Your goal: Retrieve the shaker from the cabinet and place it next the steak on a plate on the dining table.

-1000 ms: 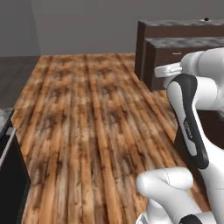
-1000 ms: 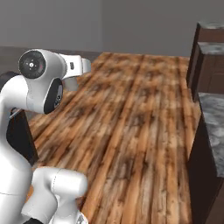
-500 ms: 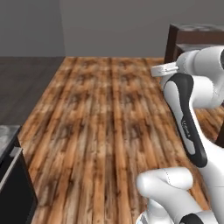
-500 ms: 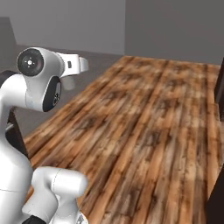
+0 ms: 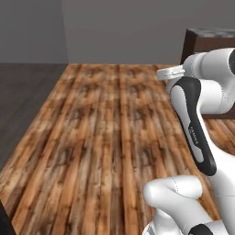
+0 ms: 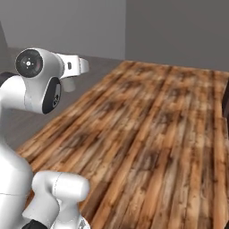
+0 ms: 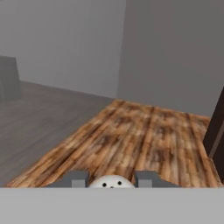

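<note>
Floor: a wooden plank floor point(image 5: 105, 133) in warm brown tones lies under me, and it borders a dull grey floor point(image 7: 39, 113) on one side.
Walls: plain grey walls point(image 7: 166, 52) stand behind the floor, and two of them meet in a corner.
Dark furniture: a dark brown piece of furniture point(image 5: 202, 41) with a greyish top stands at the far right of the left base view, partly hidden by my arm. I cannot tell if it is the dining table. In the hand view a dark brown edge point(image 7: 216, 131) rises at the right border.
My arm: my white arm point(image 5: 197, 114) is folded high, with the hand raised in front of my body and pointing over the floor.
My pincer: in the hand view my pincer point(image 7: 111, 180) shows its two grey fingertips point(image 7: 76, 178) low in the frame. They are pressed against a small object between them.
Shaker: the shaker point(image 7: 111, 182) sits between my fingertips, pinched there. I see only its rounded off-white top with small dark holes; the rest of it is hidden.
Position of the shaker: it is held in the air above the plank floor, well apart from the dark furniture.
</note>
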{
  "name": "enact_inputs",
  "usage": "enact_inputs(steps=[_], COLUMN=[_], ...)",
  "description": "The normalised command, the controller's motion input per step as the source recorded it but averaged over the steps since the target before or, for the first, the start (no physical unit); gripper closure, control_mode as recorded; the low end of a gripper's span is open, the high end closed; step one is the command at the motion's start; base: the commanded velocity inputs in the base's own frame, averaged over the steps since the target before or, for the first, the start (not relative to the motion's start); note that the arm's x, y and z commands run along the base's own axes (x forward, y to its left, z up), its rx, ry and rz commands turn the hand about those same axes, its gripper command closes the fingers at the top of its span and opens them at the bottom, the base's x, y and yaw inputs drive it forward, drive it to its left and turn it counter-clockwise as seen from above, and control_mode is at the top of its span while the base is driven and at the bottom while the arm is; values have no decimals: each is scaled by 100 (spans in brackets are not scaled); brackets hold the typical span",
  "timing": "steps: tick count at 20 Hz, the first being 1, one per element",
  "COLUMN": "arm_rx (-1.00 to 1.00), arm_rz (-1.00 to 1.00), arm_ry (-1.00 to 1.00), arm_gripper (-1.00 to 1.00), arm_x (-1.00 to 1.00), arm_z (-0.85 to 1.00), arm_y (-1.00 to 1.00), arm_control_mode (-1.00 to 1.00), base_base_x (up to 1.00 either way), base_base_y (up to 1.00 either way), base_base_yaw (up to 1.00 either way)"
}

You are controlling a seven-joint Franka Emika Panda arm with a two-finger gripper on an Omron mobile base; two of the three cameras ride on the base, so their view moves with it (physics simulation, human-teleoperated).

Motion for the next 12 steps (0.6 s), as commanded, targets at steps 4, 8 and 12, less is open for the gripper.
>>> enact_inputs(steps=[4, 8, 12], arm_rx=[0, 0, 0], arm_rz=[0, 0, 0], arm_ry=[0, 0, 0], arm_gripper=[100, 100, 100], arm_x=[0, 0, 0], arm_z=[0, 0, 0], arm_y=[0, 0, 0], arm_control_mode=[100, 100, 100], base_base_x=[100, 100, 100], base_base_y=[-23, -29, -25], base_base_yaw=[-14, -21, -22])
